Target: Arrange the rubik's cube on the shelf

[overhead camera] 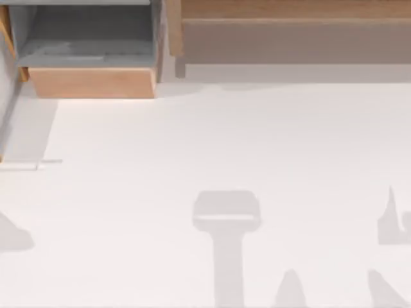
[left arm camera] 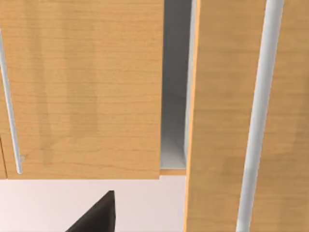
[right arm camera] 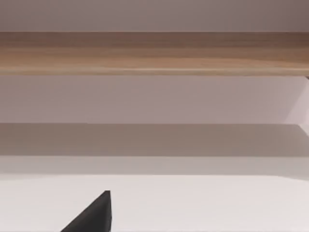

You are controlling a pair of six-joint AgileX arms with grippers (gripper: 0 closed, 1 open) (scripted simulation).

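Shelf (overhead camera: 295, 9) along table's (overhead camera: 225, 141) far edge

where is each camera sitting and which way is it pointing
Top view: above the table, looking down; the shelf and a grey-lined box compartment lie along its far edge; only shadows of the arms fall on the table.
Left wrist view: on the left arm, facing wooden panels; a dark finger shows.
Right wrist view: on the right arm, facing the shelf; a dark finger shows.
Top and right wrist views share the shelf.
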